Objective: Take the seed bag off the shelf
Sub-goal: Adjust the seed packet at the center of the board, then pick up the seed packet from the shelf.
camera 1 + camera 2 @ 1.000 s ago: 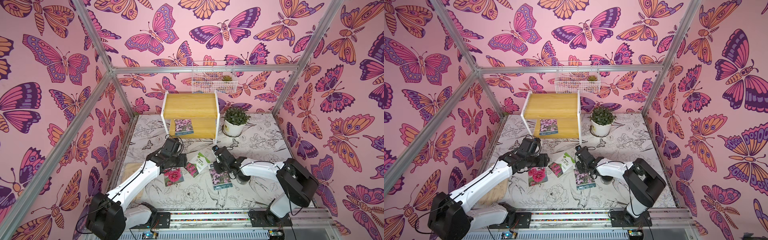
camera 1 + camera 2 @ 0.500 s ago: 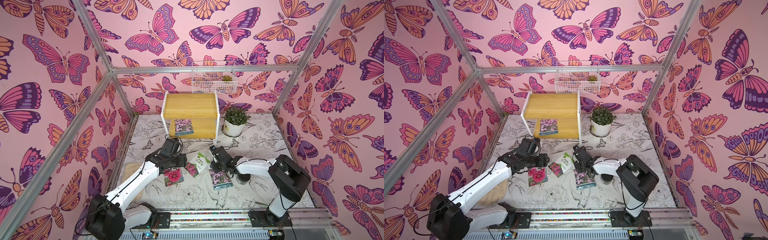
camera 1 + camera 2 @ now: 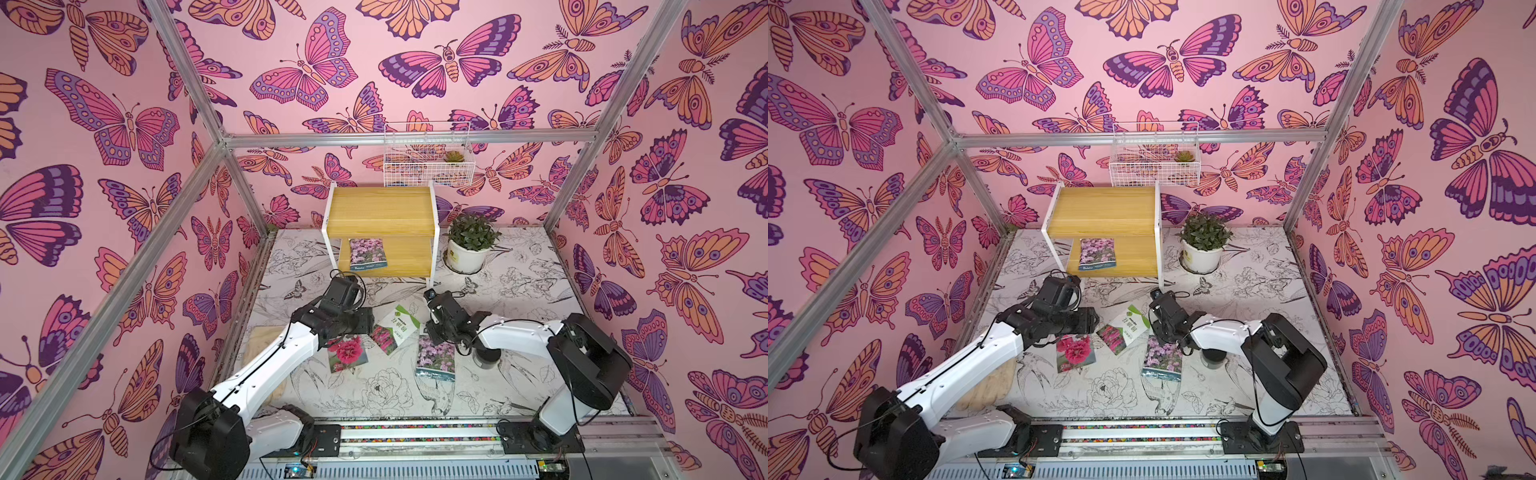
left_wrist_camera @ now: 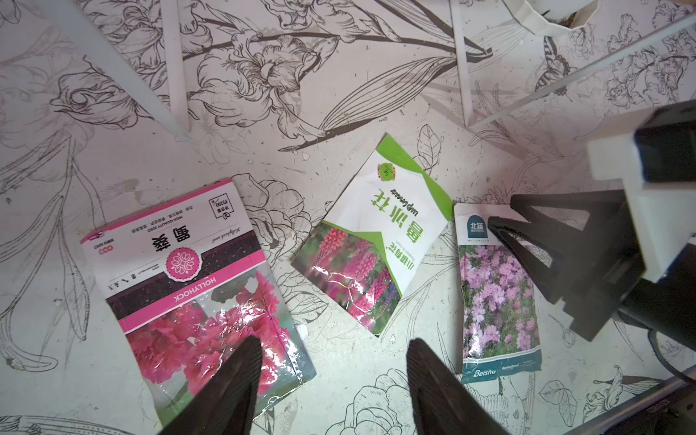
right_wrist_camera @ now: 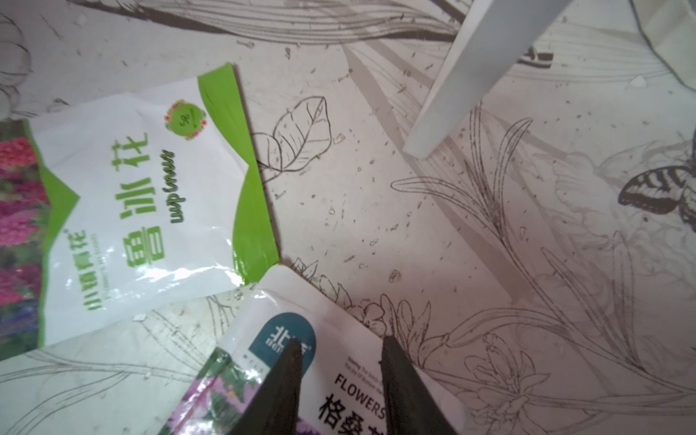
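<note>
seed bag (image 3: 367,254) flat on shelf (image 3: 380,205) lower board, in both top views only; wrist views show left gripper (image 4: 333,341) fingers apart, empty, over hollyhock packet (image 4: 196,278), right gripper (image 5: 341,340) likewise over purple-flower packet (image 5: 339,380)

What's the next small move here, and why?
Probably raise the right gripper and swing it toward the seed bag lying flat on the lower board of the shelf. Its jaws and those of the left gripper stand open and empty over other bags on the table.
</note>
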Available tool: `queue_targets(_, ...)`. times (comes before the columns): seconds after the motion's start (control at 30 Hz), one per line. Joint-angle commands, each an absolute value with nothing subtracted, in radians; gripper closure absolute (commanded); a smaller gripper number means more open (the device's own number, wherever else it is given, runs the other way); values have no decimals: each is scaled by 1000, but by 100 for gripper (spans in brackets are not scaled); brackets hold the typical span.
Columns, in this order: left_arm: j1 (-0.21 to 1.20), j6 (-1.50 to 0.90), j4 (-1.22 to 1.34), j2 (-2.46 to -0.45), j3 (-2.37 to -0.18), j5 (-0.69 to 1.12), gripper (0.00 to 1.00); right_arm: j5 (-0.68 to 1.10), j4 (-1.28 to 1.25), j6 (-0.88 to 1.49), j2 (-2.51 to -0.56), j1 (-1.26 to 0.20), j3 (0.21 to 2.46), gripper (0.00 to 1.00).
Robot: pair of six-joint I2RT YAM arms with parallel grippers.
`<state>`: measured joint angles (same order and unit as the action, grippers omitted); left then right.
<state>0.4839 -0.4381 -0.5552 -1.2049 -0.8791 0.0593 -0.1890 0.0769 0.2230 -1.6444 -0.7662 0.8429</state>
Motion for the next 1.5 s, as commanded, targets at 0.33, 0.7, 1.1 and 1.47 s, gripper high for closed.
queue_targets(0.33, 235, -411, -584, -1039, -854, 132, 26, -181, 184, -89, -1373, -1003, 970, 23)
queue_targets(0.7, 159, -482, -494, -985, -668, 247, 26, -270, 26, -416, -1772, -1002, 1281, 17)
queue_targets(1.1, 131, -494, -469, -961, -643, 326, 27, -307, 62, -550, -1954, -1000, 1558, 14)
queue_targets(1.47, 125, -500, -464, -947, -634, 337, 26, -196, 254, -536, -2145, -930, 1849, 10)
